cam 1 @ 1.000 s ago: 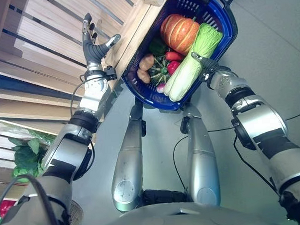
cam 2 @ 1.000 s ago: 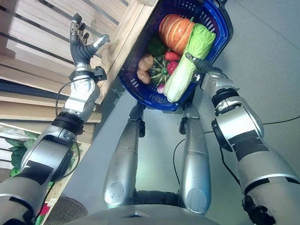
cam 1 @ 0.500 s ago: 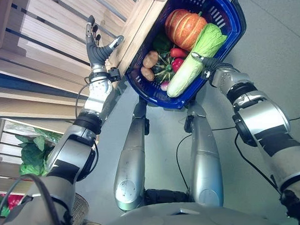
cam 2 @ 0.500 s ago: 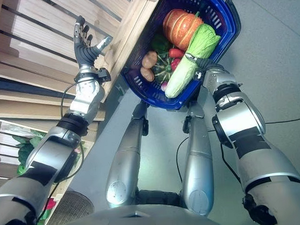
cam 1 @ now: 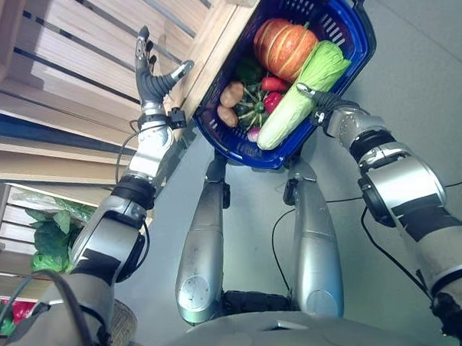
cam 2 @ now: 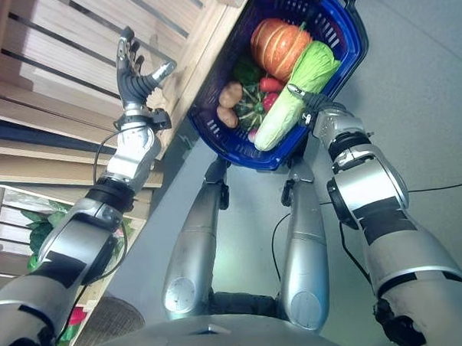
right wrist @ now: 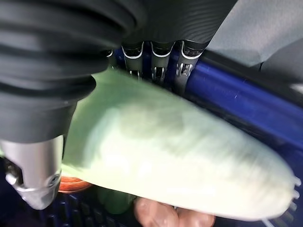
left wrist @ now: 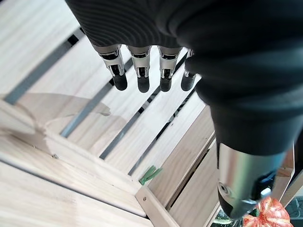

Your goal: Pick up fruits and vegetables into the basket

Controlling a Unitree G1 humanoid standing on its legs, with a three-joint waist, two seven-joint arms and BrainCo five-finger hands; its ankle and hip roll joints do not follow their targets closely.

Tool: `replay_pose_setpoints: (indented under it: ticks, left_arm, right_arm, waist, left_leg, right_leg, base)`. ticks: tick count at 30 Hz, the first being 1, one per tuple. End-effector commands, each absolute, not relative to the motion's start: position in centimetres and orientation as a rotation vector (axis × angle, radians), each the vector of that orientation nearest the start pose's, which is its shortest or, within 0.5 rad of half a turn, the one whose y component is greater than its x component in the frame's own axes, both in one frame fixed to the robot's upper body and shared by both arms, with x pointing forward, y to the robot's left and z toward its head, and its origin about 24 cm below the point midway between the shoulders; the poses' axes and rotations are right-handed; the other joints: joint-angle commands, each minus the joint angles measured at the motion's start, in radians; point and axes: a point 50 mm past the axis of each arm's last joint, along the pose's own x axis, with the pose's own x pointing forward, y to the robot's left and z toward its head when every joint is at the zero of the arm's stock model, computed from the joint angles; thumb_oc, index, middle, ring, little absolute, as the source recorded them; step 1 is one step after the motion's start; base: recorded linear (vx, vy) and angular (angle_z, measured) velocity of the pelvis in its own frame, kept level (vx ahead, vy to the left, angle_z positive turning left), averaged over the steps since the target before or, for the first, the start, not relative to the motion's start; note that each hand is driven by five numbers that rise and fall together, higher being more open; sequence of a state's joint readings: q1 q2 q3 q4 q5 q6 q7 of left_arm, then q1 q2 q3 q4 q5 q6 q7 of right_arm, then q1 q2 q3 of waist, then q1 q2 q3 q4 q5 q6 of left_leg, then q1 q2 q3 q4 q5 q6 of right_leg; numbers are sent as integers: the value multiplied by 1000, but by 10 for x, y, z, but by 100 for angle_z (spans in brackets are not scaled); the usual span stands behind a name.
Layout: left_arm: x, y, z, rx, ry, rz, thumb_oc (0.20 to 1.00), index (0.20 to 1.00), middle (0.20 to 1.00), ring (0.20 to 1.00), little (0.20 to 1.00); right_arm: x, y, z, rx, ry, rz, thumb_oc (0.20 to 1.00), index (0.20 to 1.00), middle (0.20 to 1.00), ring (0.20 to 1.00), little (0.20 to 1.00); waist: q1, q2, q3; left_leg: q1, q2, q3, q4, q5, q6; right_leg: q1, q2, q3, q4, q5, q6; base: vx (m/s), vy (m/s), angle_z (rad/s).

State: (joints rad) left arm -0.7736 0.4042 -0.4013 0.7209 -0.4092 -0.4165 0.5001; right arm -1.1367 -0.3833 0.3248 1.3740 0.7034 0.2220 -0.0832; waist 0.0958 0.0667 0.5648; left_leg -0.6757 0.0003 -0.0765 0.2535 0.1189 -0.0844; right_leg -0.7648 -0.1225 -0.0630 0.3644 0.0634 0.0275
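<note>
The blue basket [cam 1: 341, 57] holds an orange pumpkin [cam 1: 284, 48] at its far end, a long pale green cabbage [cam 1: 300, 93] along its right side, two potatoes [cam 1: 229, 102], a dark green striped squash [cam 1: 251, 109], red peppers [cam 1: 272, 91] and some dark green leaves [cam 1: 249, 69] by the pumpkin.

The right hand [cam 1: 318, 102] is at the basket's right rim with the cabbage against it. In the right wrist view the cabbage [right wrist: 180, 156] lies between the thumb and the fingers [right wrist: 161, 61], whose tips are hidden behind it next to the blue rim [right wrist: 246, 101], so I cannot tell how they are set.

The left hand [cam 1: 152, 77] is raised with fingers [left wrist: 142, 78] straight and spread, holding nothing, over a slatted wooden crate [cam 1: 80, 49]. The crate's edge sits just beside the basket's left rim. Grey floor [cam 1: 426, 80] lies open to the right of the basket.
</note>
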Motion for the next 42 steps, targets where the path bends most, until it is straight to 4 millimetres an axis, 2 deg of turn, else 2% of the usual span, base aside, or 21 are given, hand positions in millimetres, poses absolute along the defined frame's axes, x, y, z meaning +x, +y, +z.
replay_pose_setpoints:
  ticks: [1,6,17,21,24,28,29,32,36,40,42]
  left_arm:
    - [365,184,143,76,-423,260,1000,1000,1000,1000,1000]
    - [362,195,137,72,-399,249,1000,1000,1000,1000,1000]
    - [365,189,141,91,-409,224,1000,1000,1000,1000,1000]
    - [364,193,136,136,-387,210,1000,1000,1000,1000,1000]
    - [361,195,126,187,-357,196,1000,1000,1000,1000,1000]
    - [348,212,94,256,-246,193,1000,1000,1000,1000,1000]
    - [347,213,92,261,-239,192,1000,1000,1000,1000,1000]
    - [333,224,64,317,-150,181,1000,1000,1000,1000,1000]
    - [313,237,31,376,-26,173,1000,1000,1000,1000,1000]
    - [291,249,1,430,100,160,1000,1000,1000,1000,1000]
    - [282,252,-10,440,147,156,1000,1000,1000,1000,1000]
  right_arm:
    - [394,-243,99,7,464,-270,1000,1000,1000,1000,1000]
    - [392,-250,96,12,460,-261,1000,1000,1000,1000,1000]
    - [403,-230,111,-19,340,-196,1000,1000,1000,1000,1000]
    - [403,-227,111,-53,300,-186,1000,1000,1000,1000,1000]
    - [400,-228,104,-94,285,-199,1000,1000,1000,1000,1000]
    - [379,-244,68,-97,335,-231,1000,1000,1000,1000,1000]
    - [378,-245,65,-96,338,-234,1000,1000,1000,1000,1000]
    - [358,-258,37,-95,397,-257,1000,1000,1000,1000,1000]
    - [324,-274,-3,-95,498,-278,1000,1000,1000,1000,1000]
    - [286,-282,-41,-98,613,-301,1000,1000,1000,1000,1000]
    - [272,-284,-52,-100,653,-307,1000,1000,1000,1000,1000]
  waist:
    - [-12,84,-45]
    - [-10,80,-45]
    - [-6,48,-45]
    - [-7,34,-45]
    - [-9,25,-45]
    - [-18,7,-79]
    - [-18,7,-81]
    - [-25,-3,-122]
    - [-38,-17,-184]
    - [-49,-28,-243]
    - [-52,-30,-263]
  left_leg:
    - [40,-85,28,7,-62,38]
    - [108,-81,39,11,-76,35]
    - [158,-70,32,-14,-74,39]
    - [193,-65,27,-41,-74,41]
    - [234,-63,25,-57,-81,41]
    - [313,-48,28,-116,-76,38]
    - [318,-47,28,-120,-75,38]
    - [364,-39,31,-155,-75,35]
    - [433,-27,35,-202,-79,31]
    - [501,-19,43,-235,-88,30]
    - [522,-17,45,-242,-91,31]
  right_leg:
    - [98,44,-55,-1,-86,30]
    - [177,28,-69,-9,-97,29]
    - [238,40,-76,-36,-99,21]
    - [271,45,-76,-58,-97,21]
    - [309,41,-78,-71,-102,24]
    - [397,32,-77,-136,-84,34]
    - [403,32,-77,-142,-82,35]
    - [459,26,-80,-187,-72,40]
    - [537,23,-74,-249,-61,48]
    - [611,24,-65,-296,-54,55]
    - [631,25,-62,-307,-52,57]
  base:
    - [-45,39,-6]
    - [-15,17,-4]
    - [-4,-9,0]
    - [-7,-12,2]
    - [12,2,3]
    - [73,23,4]
    - [84,17,-4]
    - [118,23,-7]
    - [159,19,-6]
    - [159,6,-5]
    - [155,11,-5]
